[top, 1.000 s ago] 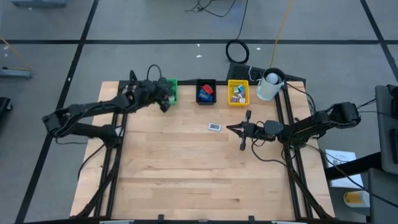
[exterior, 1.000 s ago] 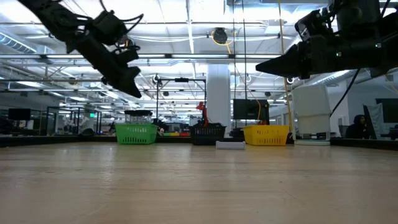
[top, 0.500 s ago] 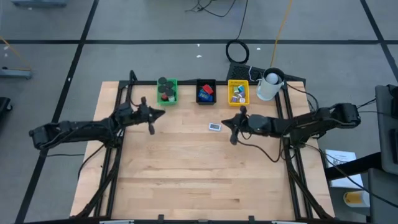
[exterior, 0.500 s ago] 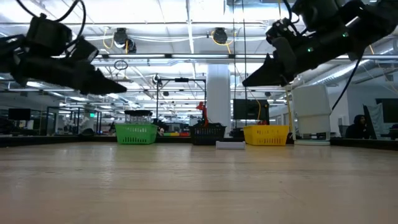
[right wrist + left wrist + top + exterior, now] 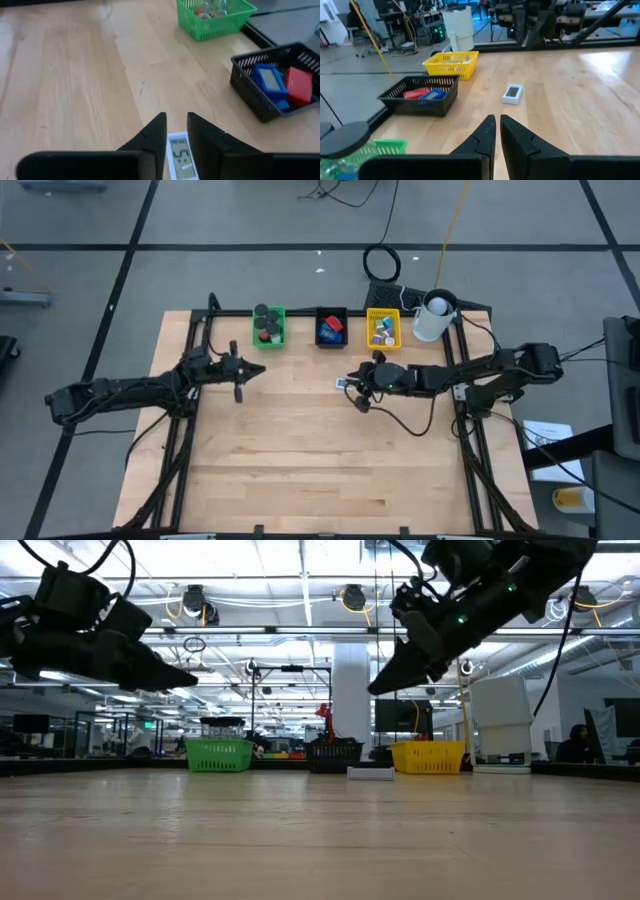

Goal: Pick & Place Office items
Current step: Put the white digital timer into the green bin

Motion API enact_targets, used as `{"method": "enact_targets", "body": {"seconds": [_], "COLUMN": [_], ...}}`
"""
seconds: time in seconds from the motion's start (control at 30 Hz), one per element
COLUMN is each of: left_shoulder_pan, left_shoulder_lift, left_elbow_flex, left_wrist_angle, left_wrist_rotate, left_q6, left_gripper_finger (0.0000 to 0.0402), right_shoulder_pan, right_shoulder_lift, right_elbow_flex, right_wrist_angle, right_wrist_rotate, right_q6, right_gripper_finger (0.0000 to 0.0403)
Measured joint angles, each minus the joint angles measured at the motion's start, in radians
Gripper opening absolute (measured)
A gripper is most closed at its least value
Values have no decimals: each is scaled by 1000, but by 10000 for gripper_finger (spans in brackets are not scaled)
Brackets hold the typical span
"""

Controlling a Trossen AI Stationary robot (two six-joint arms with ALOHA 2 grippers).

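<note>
right gripper [image 5: 173,131] – fingers slightly apart above white timer [image 5: 180,157] | left gripper [image 5: 497,131] – closed, empty, raised

Grey floor [image 5: 250,220], ceiling strip lights [image 5: 290,580]

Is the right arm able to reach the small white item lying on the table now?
Probably yes. The right gripper hangs well above the white item, fingers slightly parted, and nothing lies between them. The black tray and left gripper are well apart.

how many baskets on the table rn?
3, in a row along the far edge: green basket on the left, black basket in the middle, yellow basket on the right.
</note>
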Motion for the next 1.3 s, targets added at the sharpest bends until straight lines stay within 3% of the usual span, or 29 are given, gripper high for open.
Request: {"method": "enact_targets", "body": {"seconds": [0.3, 0.43, 0.63, 0.83, 1.03, 1.3], "left_shoulder_pan": [-2, -13, -30, -32, -35, -36], "left_shoulder_lift": [-8, -8, -8, -8, -8, -8], "left_elbow_flex": [0, 0, 0, 0, 0, 0], "left_wrist_angle": [-65, -24, -20, -35, -40, -42], "left_wrist_rotate": [5, 5, 5, 5, 2, 4], "left_q6": [-44, -51, -58, -59, -55, -54], "left_gripper_finger": [35, 35, 35, 35, 35, 35], "right_shoulder_pan": [0, -1, -6, -27, -83, -132], "right_shoulder_lift": [11, 16, 124, 241, 271, 316], "right_elbow_flex": [17, 81, 219, 261, 276, 275], "right_wrist_angle": [-41, -206, -356, -422, -414, -382], "right_wrist_rotate": [0, 0, -3, -3, -77, -148], "right_q6": [7, 47, 24, -26, -67, -80], "right_gripper_finger": [162, 210, 260, 300, 319, 303]}}
